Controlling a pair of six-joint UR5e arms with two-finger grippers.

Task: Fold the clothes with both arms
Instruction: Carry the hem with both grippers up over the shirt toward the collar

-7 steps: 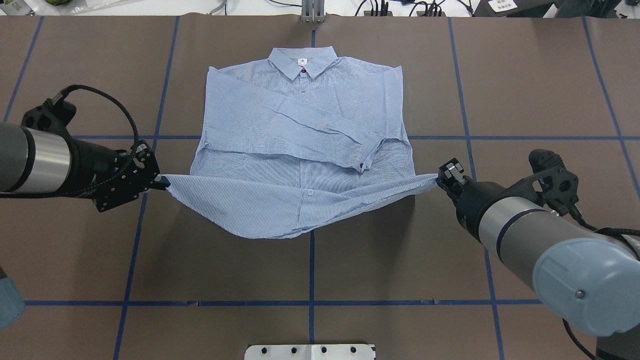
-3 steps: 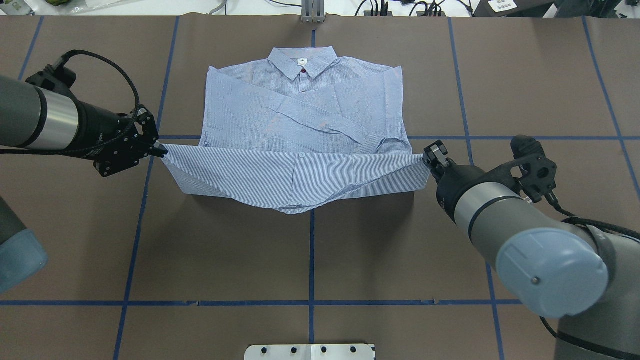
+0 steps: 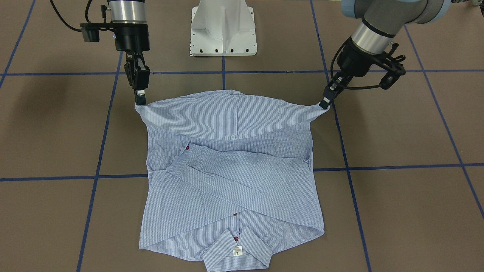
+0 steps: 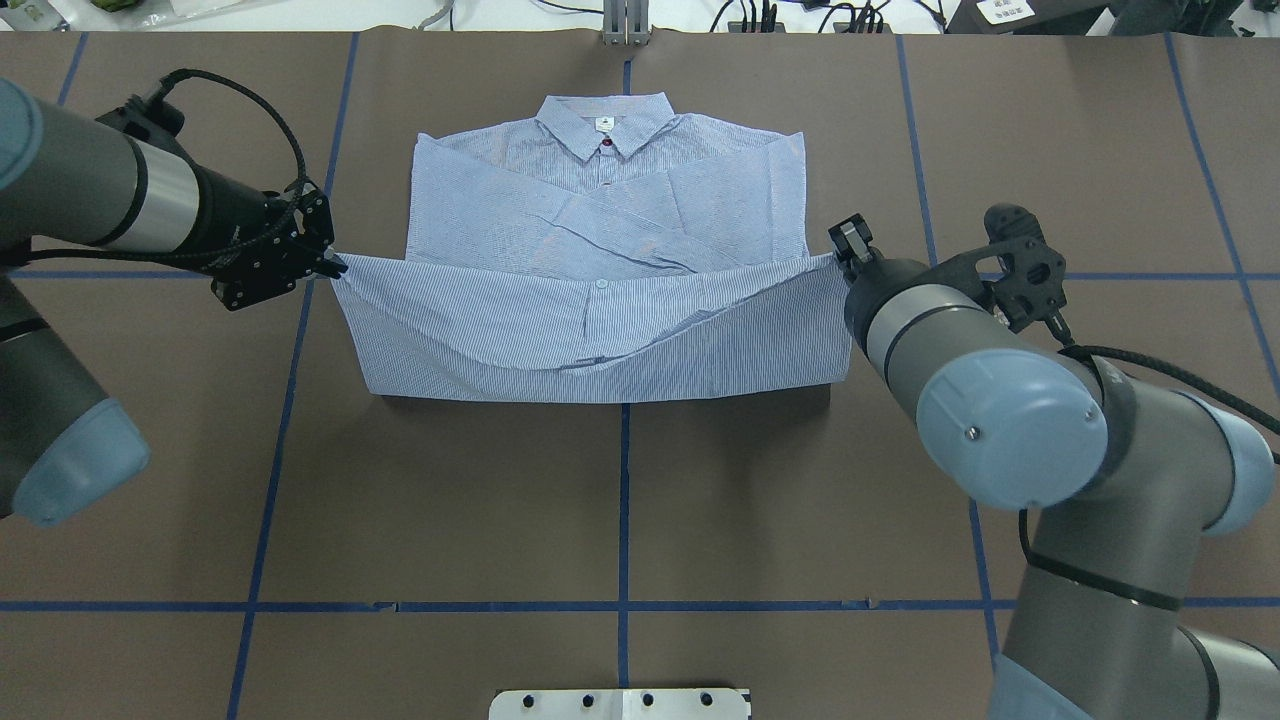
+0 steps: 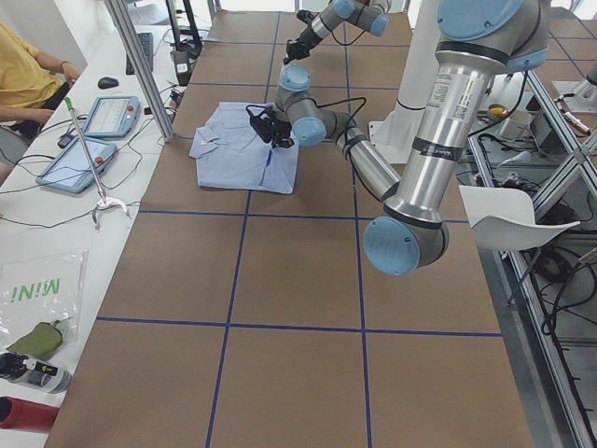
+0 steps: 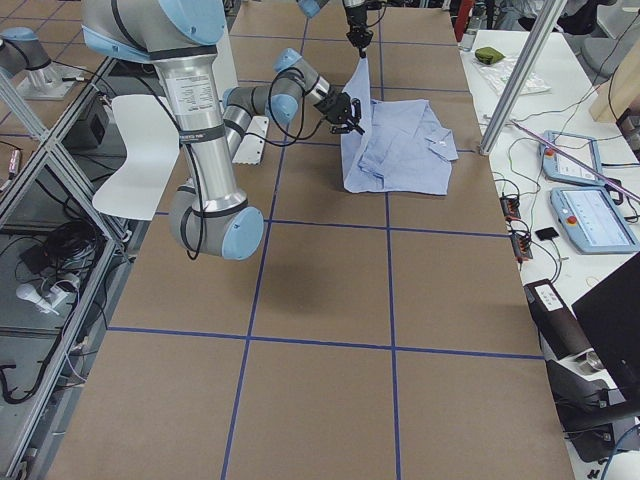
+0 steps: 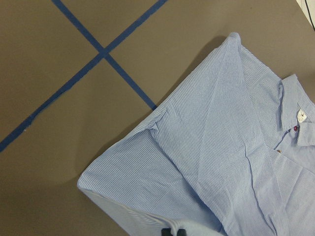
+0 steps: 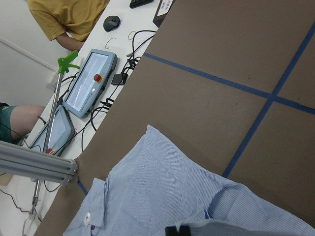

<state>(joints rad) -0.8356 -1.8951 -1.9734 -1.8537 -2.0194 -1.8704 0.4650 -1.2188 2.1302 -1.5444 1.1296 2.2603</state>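
At the left of the table (image 4: pixel 450 500), the left gripper (image 4: pixel 335 266) holds the left corner of the hem (image 4: pixel 600 285), its jaws pinched narrow on the cloth and raised off the surface. Between the arms, the shirt (image 4: pixel 600 190) lies face up at the far middle of the table. Its collar (image 4: pixel 603 122) points to the far edge and its sleeves are crossed over the chest. The lower body is doubled over, the crease running along the near side. The raised hem spans from one gripper to the other and sags in the middle. At the right, the right gripper (image 4: pixel 838 258) grips the other hem corner, its jaws likewise closed narrow on the fabric.

The step in hand looks like the bottom-to-top fold, roughly half done, with the hem over the waist and not yet at the shoulders. The next move probably calls for both grippers to carry the hem toward the collar at an even pace. They would need to hold it taut enough to take out the sag, then lower it and let go.
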